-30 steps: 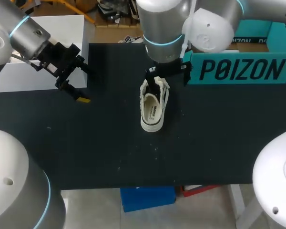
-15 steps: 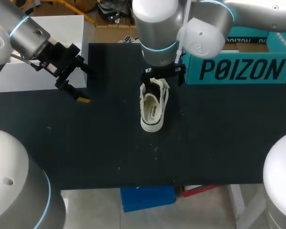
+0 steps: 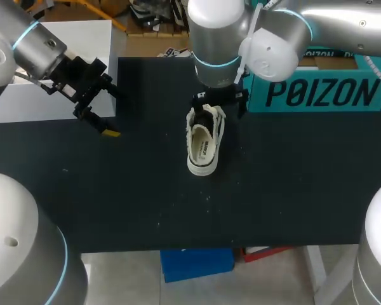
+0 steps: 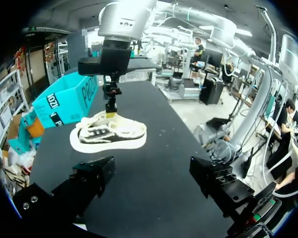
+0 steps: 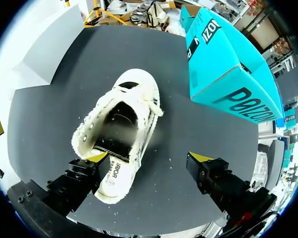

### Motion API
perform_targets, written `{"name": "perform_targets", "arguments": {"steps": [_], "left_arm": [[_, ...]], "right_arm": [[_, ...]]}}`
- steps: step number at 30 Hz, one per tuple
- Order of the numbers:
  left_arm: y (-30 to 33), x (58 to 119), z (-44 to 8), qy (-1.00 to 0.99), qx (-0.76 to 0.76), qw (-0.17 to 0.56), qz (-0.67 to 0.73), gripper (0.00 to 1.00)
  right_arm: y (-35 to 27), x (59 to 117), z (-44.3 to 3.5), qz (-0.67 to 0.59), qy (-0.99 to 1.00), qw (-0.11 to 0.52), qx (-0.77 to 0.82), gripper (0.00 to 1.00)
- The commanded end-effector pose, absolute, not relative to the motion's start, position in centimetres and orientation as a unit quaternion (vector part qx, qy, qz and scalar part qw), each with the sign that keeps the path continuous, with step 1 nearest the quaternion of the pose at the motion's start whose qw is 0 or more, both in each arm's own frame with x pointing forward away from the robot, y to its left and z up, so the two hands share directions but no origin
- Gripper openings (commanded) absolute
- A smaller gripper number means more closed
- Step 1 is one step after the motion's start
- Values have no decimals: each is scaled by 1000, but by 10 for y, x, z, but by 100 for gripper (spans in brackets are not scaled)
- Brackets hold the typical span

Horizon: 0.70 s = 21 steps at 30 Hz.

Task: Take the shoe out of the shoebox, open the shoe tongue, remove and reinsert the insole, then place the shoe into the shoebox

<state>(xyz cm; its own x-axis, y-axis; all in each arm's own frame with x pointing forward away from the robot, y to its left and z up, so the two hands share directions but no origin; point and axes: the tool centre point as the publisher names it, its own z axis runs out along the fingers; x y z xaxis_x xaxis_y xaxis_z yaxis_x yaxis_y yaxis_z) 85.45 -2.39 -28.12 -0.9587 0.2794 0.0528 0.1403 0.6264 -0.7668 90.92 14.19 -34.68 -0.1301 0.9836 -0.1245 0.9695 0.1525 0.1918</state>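
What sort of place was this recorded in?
Probably a robotics lab bench: a black matte table, a yellow-tipped two-finger right gripper at a white canvas low-top shoe, and a teal cardboard shoebox.

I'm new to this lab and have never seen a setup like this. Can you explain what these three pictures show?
This is a two-armed robot at a black table. One picture looks down on the table from above and behind the robot. The two round pictures come from a camera on each wrist, looking out along that arm's two fingers.

A white sneaker lies on the table, outside the teal shoebox that stands near it. The right tool hangs open over the sneaker. The left tool is open too, off to the side and away from the sneaker. Neither tool holds anything.
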Motion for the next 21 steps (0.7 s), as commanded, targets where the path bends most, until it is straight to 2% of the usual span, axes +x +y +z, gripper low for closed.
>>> {"name": "perform_targets", "arguments": {"steps": [1, 10, 11, 12, 13, 17, 21], "left_arm": [[-24, 854, -282, -898, -117, 81, 416, 100], [-24, 854, -282, -898, -117, 81, 416, 100], [-24, 854, -282, -898, -117, 81, 416, 100], [-24, 854, -282, -898, -117, 81, 416, 100], [-24, 854, -282, -898, -117, 81, 416, 100], [-24, 854, -282, -898, -117, 81, 416, 100], [-24, 854, -282, -898, -117, 81, 416, 100]], "right_arm": [[139, 913, -362, 32, 752, 105, 650, 100], [129, 917, -377, 27, 750, 100, 653, 100], [129, 919, -378, 27, 751, 99, 653, 97], [129, 920, -380, 26, 751, 98, 653, 89], [128, 921, -381, 26, 751, 98, 653, 87], [130, 923, -389, 21, 751, 92, 653, 96], [133, 921, -401, 15, 753, 81, 653, 95]]}}
